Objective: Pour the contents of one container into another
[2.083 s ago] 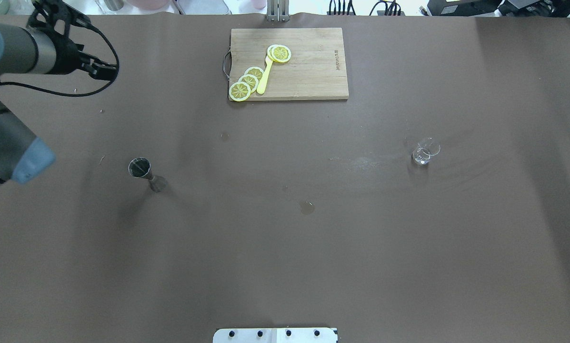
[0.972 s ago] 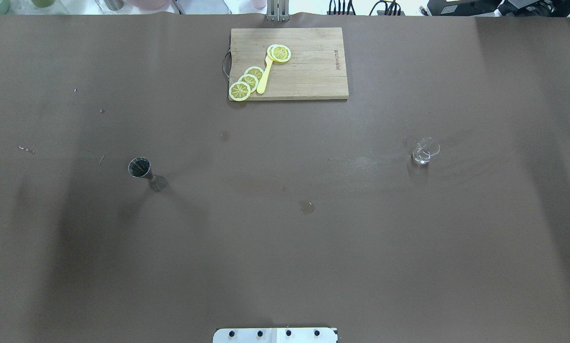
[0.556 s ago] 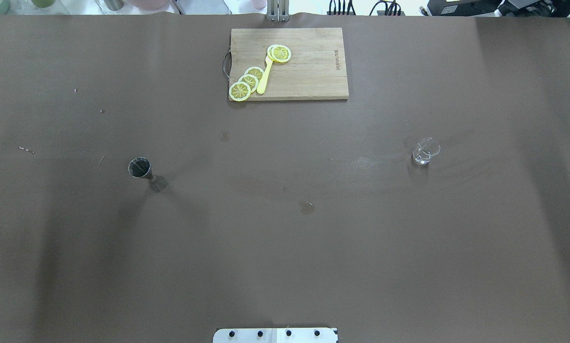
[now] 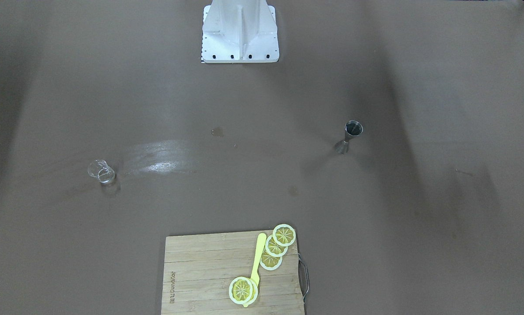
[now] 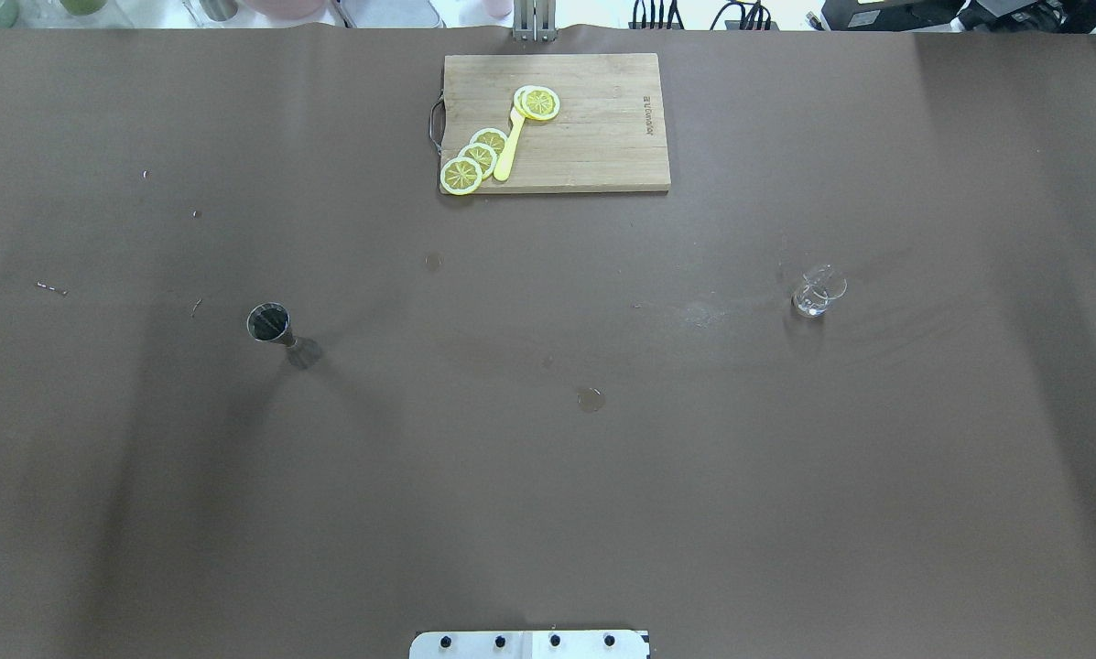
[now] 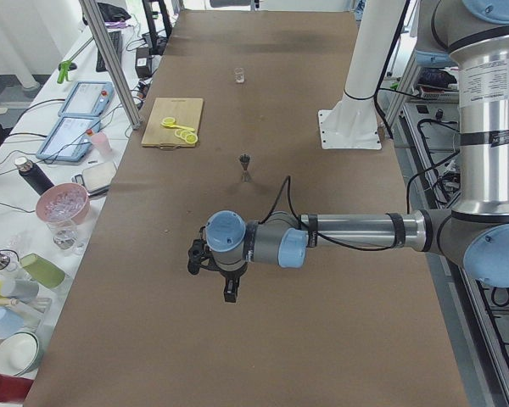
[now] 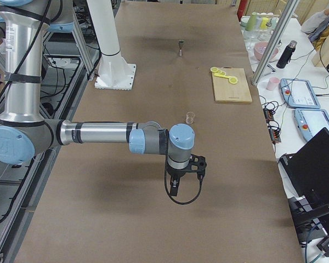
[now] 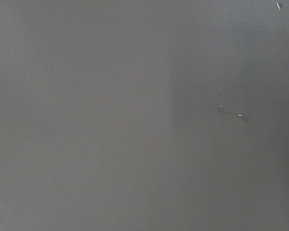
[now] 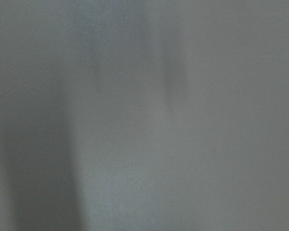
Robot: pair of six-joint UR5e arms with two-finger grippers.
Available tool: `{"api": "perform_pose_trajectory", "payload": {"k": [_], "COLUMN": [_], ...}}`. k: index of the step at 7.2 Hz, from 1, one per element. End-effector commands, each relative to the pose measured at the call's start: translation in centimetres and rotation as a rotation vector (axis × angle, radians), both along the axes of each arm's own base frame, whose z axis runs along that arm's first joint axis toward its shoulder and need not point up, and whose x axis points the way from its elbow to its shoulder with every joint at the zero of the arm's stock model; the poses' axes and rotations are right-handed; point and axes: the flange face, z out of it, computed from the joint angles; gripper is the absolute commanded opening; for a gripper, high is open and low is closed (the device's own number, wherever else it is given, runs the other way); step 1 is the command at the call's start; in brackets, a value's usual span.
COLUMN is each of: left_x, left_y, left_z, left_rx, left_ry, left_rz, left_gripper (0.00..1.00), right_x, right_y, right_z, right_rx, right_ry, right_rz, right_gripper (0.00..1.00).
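Overhead exterior shows the glass cup (image 5: 818,291) upright on the right half of the bench (image 5: 548,513); the jigger (image 5: 277,331) stands upright on its left half, well apart from the cup; the left pincer (image 6: 230,295) and right pincer (image 7: 174,189), seen only in the side views, hang over the bench away from both; how far either is open cannot be told.

Brown table cover (image 5: 548,476), pale wooden board (image 5: 602,137), yellow lemon slices (image 5: 477,157) — clear cup (image 5: 817,292), grey jigger (image 5: 273,325), perhaps dark inside.
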Motion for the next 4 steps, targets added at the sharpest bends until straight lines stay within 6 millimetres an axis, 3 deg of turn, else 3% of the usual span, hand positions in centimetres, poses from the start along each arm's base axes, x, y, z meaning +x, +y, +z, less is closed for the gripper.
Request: {"api": "perform_pose_trajectory", "payload": {"k": [1,3,4], "left_x": [-2.7,-3.3,-4.7], "left_y": [-1.1,-0.3,0.5], "left_z": [-2.3,-1.3,-0.6], "left_rx": [0.014,-0.019,-0.046], "left_ry": [-0.084,-0.075,-0.074], "left_rz": [0.071,0.045,-0.005], "left_gripper": [0.99,0.99,0.99], "right_x": [0.0,0.0,0.0], "right_y": [0.0,-0.1,-0.1], "right_z": [0.0,-0.1,-0.1], "right_rx": [0.0,0.001,0.001], "right_ry": [0.001,0.0,0.0], "right_rz": [0.0,0.0,0.0], "right_gripper": [1.0,1.0,1.0]}}
